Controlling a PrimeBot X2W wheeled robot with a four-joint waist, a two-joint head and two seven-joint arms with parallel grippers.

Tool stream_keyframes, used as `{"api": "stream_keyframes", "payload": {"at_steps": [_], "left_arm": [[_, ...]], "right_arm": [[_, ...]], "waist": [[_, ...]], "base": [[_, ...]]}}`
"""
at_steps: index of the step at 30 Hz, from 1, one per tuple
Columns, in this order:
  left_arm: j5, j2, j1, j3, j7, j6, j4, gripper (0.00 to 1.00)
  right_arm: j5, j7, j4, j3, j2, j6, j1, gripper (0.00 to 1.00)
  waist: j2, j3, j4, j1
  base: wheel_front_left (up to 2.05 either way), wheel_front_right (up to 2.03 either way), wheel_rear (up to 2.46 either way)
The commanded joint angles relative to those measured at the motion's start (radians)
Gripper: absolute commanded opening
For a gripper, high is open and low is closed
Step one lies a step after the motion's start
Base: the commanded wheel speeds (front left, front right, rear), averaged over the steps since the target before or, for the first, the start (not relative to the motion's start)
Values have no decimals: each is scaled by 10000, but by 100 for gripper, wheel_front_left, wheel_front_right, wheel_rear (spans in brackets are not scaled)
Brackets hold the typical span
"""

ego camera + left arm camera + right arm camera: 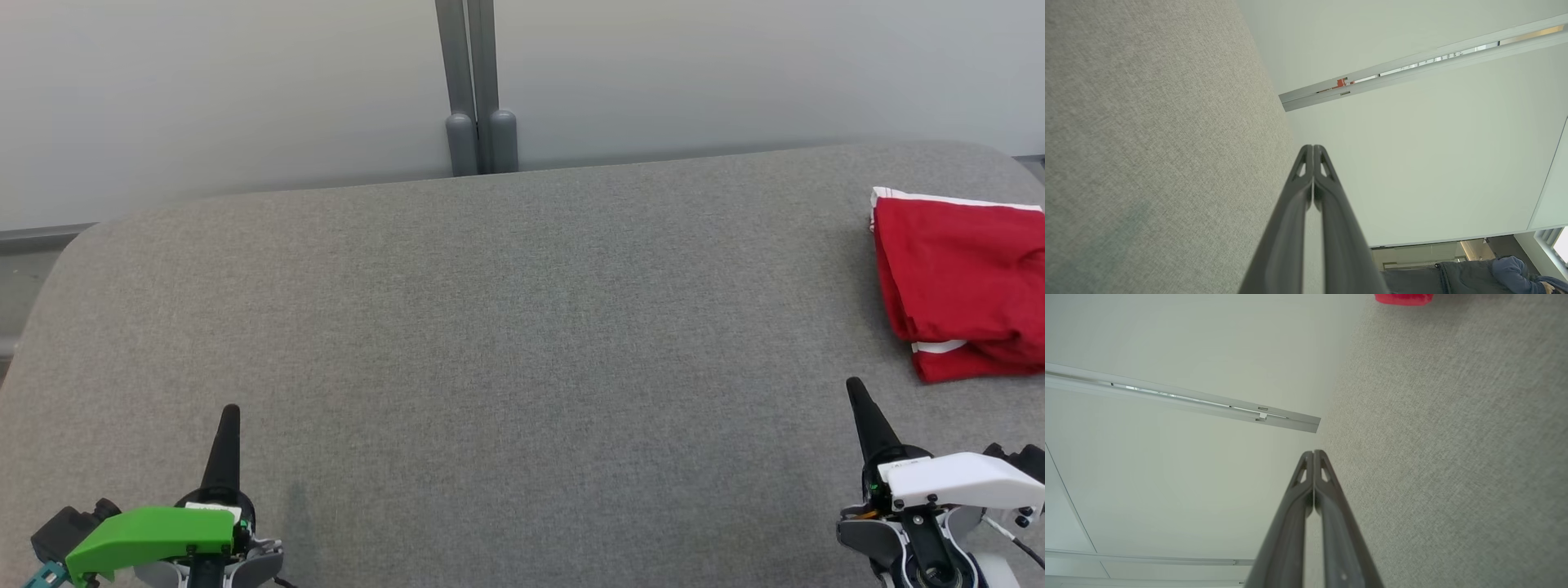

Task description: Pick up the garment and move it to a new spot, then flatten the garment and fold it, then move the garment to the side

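Left claw (231,418) sits low left, fingers pressed together, holding nothing. Right claw (857,392) sits low right, likewise closed and empty. Both are over the grey fabric surface (522,327), well apart. Garment (955,278) lies folded at the surface's right edge, red with white stripe trim, cut off by the frame, near the right claw but apart from it. Grey post (476,82) stands against the wall behind.
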Motion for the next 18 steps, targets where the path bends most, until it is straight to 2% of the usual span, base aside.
{"api": "stream_keyframes", "payload": {"at_steps": [1,18], "left_arm": [[-195,81,-246,70,76,-37,-23,0],[-1421,75,-485,234,426,-84,16,0]], "right_arm": [[271,80,-9,-35,-62,7,-205,0],[1711,427,96,-66,-70,7,-410,0]], "waist": [[0,0,1,0],[0,1,12,0]], "base": [[0,0,0],[0,0,0]]}}
